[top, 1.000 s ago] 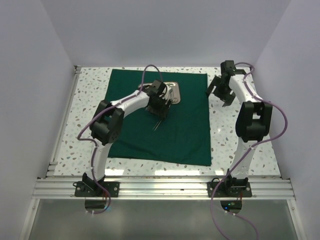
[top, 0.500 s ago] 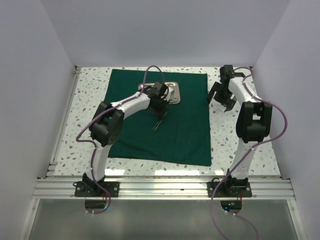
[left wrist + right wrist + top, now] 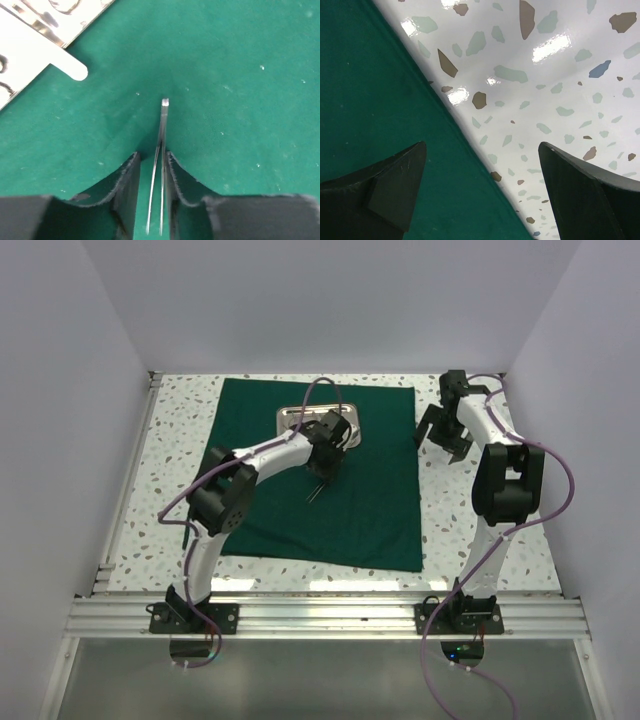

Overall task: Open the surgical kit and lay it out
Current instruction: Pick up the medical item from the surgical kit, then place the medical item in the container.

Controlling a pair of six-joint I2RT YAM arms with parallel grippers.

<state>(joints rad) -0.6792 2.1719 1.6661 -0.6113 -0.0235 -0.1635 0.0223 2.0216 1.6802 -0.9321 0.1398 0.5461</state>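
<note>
Left wrist view gives you the clearest look. The left gripper (image 3: 152, 172) is closing on the tweezers (image 3: 161, 145). They are two thin, bright silver blades that run side by side between the dark, curved fingers (image 3: 129, 182) and meet in a blunt tip just ahead of them. You cannot tell whether that tip touches the green cloth (image 3: 240, 100) beneath it, a matte, finely woven sheet dotted with a few pale specks of lint. In the upper left corner you see the steel tray (image 3: 30, 45), mirror-shiny, with a flat, round-ended strip jutting past its rim. It rests on the cloth, apart from the tweezers.

From the top external view, the cloth lies flat and roughly square on the table (image 3: 180, 430), a glossy white top speckled with grey, brown and green chips. The tray sits near the cloth's far edge, with the left gripper just in front of it. Your right gripper (image 3: 482, 145) stands wide apart and holds nothing, over the cloth's right edge. Plain pale walls (image 3: 330, 300) close in three sides.
</note>
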